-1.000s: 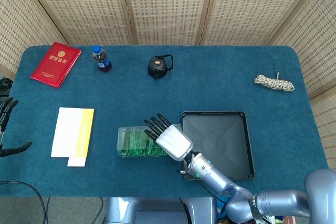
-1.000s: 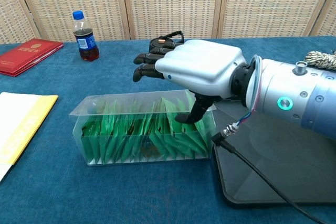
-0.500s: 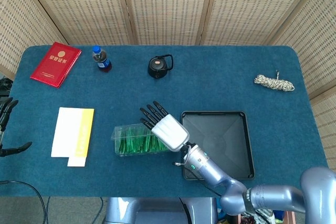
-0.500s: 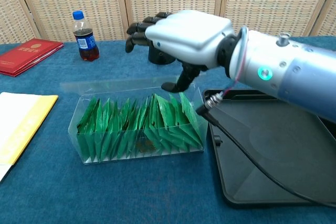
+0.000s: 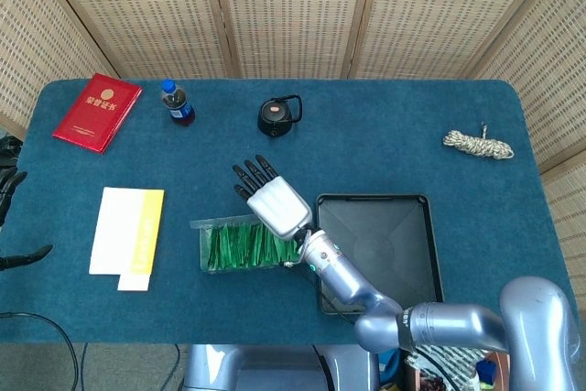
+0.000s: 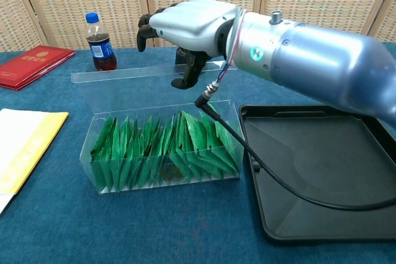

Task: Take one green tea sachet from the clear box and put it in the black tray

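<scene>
One clear plastic box (image 6: 161,159) sits near the front of the blue-covered table (image 5: 385,148), just left of one black rectangular tray (image 6: 322,165); box and tray are close but whether they touch cannot be told. The box's transparent lid (image 6: 124,88) stands raised along the far side. Inside, a row of green tea sachets (image 6: 164,149) stands on edge, tilted, packed tight; the count cannot be made out because they overlap. All sachets lie in the box.

One right hand (image 6: 185,26), white-backed with dark fingers (image 6: 148,23), is at the lid's upper edge, fingers extended and slightly apart, thumb angled down on the near side of the lid. Whether the lid edge is pinched cannot be told. In the head view the hand covers the box's right end.

The left hand (image 5: 11,217) is cut off at the left edge of the head view, dark fingers spread, holding nothing visible.

Elsewhere, one each: red booklet (image 5: 96,112), dark cola bottle with blue cap (image 5: 177,103), black round lidded container (image 5: 278,116), coiled rope (image 5: 478,145), white-and-yellow paper (image 5: 128,235).
</scene>
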`<state>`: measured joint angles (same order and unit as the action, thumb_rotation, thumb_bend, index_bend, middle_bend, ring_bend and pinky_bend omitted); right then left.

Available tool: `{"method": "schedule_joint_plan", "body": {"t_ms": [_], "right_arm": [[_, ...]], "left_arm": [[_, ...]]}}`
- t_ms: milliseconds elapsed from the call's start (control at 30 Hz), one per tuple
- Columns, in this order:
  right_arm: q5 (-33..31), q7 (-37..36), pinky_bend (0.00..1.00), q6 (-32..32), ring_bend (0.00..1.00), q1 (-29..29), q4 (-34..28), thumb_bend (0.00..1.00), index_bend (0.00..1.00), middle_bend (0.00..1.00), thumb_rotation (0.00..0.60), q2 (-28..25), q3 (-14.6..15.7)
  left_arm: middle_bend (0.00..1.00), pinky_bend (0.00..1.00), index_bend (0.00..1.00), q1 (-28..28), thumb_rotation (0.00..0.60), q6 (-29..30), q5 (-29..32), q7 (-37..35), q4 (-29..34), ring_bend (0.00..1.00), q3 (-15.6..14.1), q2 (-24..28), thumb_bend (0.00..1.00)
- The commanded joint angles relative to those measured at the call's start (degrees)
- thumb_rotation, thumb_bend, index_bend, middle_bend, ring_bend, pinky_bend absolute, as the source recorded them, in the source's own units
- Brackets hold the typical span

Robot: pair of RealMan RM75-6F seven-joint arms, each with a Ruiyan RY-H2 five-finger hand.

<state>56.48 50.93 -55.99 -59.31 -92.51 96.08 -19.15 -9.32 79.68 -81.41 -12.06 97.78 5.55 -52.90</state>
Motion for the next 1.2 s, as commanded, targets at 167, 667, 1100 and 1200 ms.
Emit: {"method": "schedule_joint_plan", "body": {"t_ms": [167, 667, 1100, 1200], "right_arm": [[-3.19, 3.83, 0.00, -2.16, 0.00, -4.43, 5.46, 0.52, 0.25, 0.12, 0.600, 4.11, -0.88], [-15.20, 6.61, 0.00, 0.06, 0.00, -8.37, 7.53, 0.66, 0.31, 0.08, 0.600, 4.69, -2.21], [-27.99, 9.31, 0.00, 0.00, 0.00, -12.20, 2.44, 0.88, 0.60, 0.08, 0.600, 1.42, -0.61], [-28.44, 8.86, 0.00, -0.22, 0.00, -12.69, 2.25, 0.88, 0.62, 0.08, 0.600, 1.15, -0.19]], "left_arm": [[0.00, 0.00, 0.00, 0.29, 0.600, -0.13, 0.86, -2.59, -0.82, 0.00, 0.35, 0.57, 0.10], [0.00, 0.00, 0.00, 0.18, 0.600, -0.78, 0.56, -5.11, -1.85, 0.00, 0.37, 1.06, 0.10], [0.00, 0.00, 0.00, -0.15, 0.600, -1.30, 0.43, -4.48, -1.70, 0.00, 0.25, 0.80, 0.10], [0.00, 0.00, 0.00, -0.15, 0.600, -1.28, 0.43, -4.43, -1.66, 0.00, 0.26, 0.80, 0.10]]}}
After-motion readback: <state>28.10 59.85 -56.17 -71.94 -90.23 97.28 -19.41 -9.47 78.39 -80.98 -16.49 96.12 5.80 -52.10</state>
